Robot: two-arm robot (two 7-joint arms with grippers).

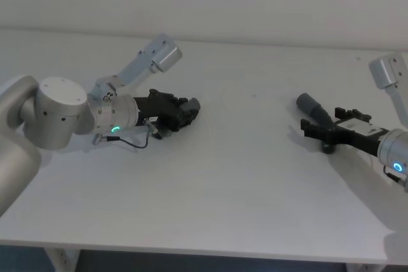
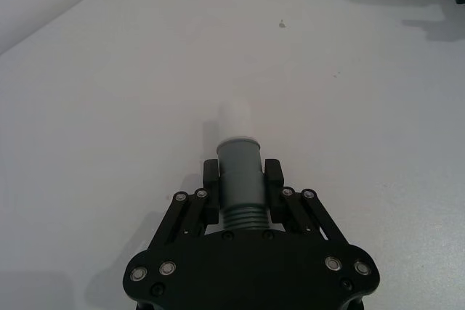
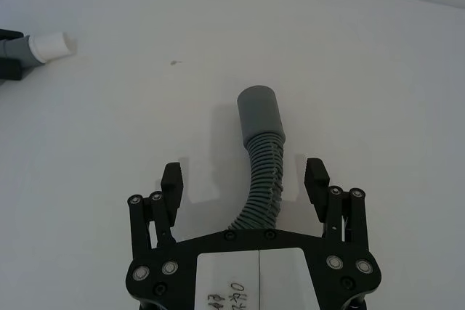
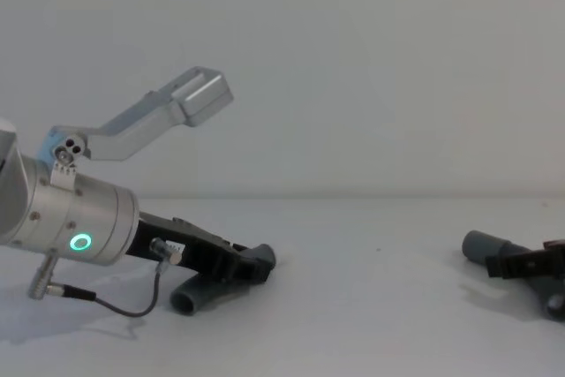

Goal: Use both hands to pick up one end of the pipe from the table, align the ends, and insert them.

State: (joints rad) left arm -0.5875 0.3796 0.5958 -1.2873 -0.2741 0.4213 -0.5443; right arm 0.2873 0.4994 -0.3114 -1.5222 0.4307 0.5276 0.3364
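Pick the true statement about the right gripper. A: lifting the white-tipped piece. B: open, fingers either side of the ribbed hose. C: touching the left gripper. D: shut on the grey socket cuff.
B: the right gripper is open, the ribbed hose piece lying between its fingers with gaps both sides; the left gripper is shut on the white-tipped piece.

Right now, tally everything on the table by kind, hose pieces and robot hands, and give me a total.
Ribbed hose pieces: 2, the white-tipped piece and the cuffed piece.
Robot hands: 2, the left hand shut on the white-tipped piece, the right hand open astride the cuffed piece.
Total: 4
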